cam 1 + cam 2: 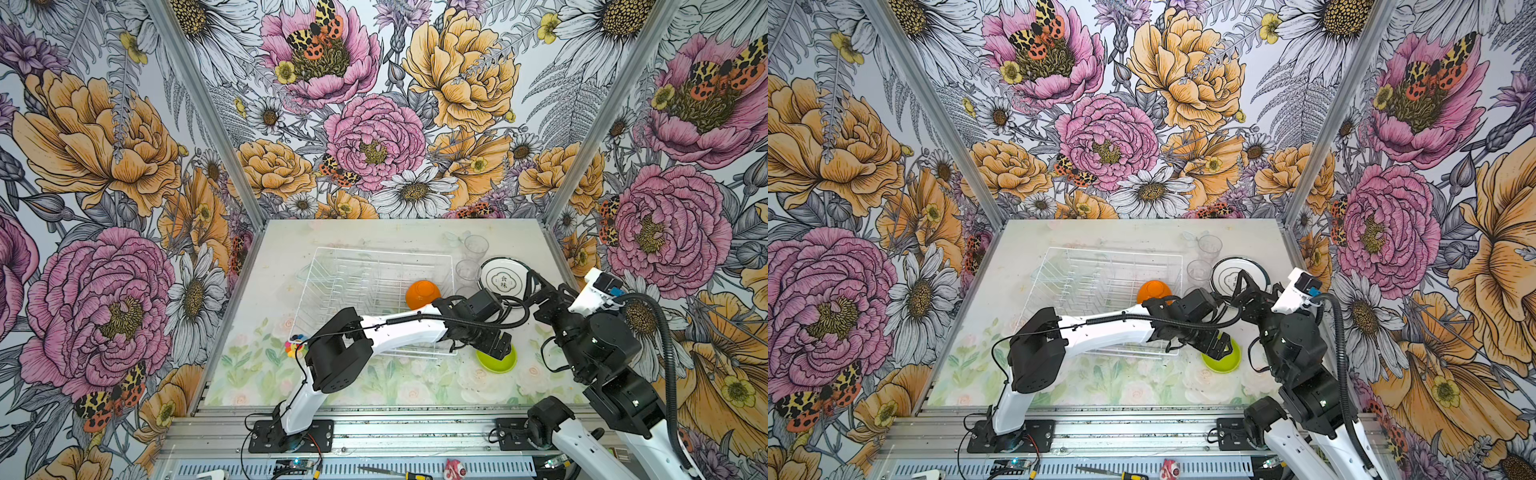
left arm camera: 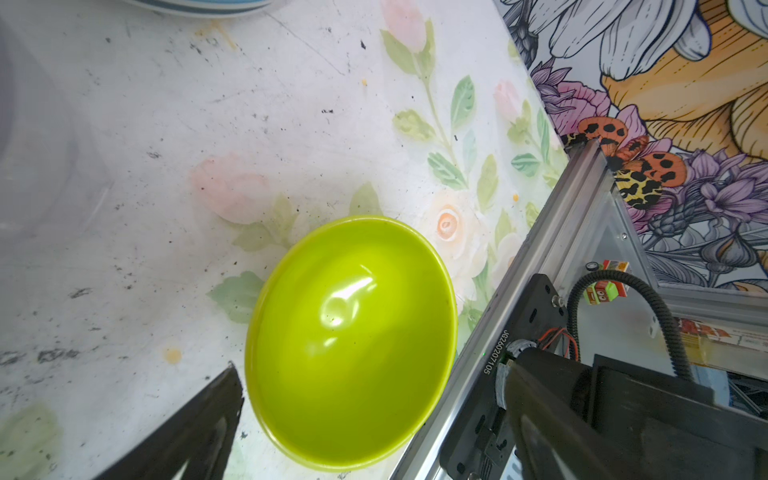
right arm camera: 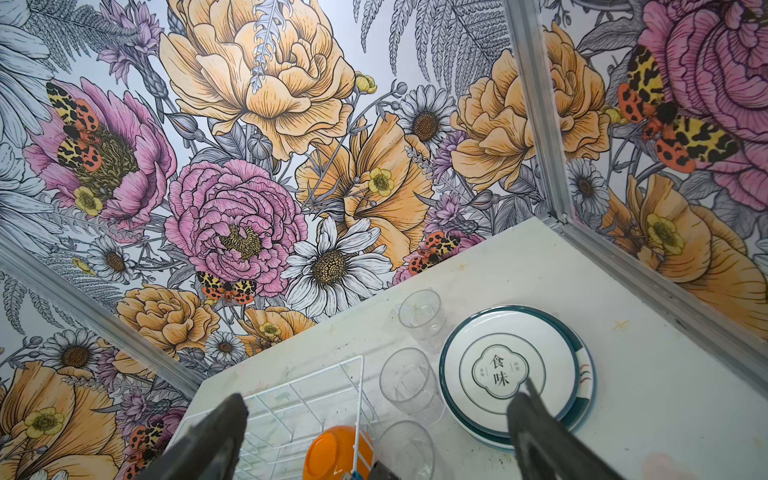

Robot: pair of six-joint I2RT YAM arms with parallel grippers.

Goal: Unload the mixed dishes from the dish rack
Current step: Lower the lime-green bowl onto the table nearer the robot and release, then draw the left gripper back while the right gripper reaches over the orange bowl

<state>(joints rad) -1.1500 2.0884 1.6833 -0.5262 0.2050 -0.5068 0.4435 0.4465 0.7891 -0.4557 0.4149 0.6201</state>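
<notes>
Both top views look steeply down from high over the near edge of the counter point(image 1: 353, 235) toward its far edge, sharing all of it and the dish rack point(image 1: 376, 270). The left wrist view faces down, close above the lime-green bowl point(image 2: 353, 340) near the right edge. The right wrist view looks from low toward the far right corner, sharing the plates point(image 3: 505, 365) and cups point(image 3: 409, 382) with both top views.
</notes>
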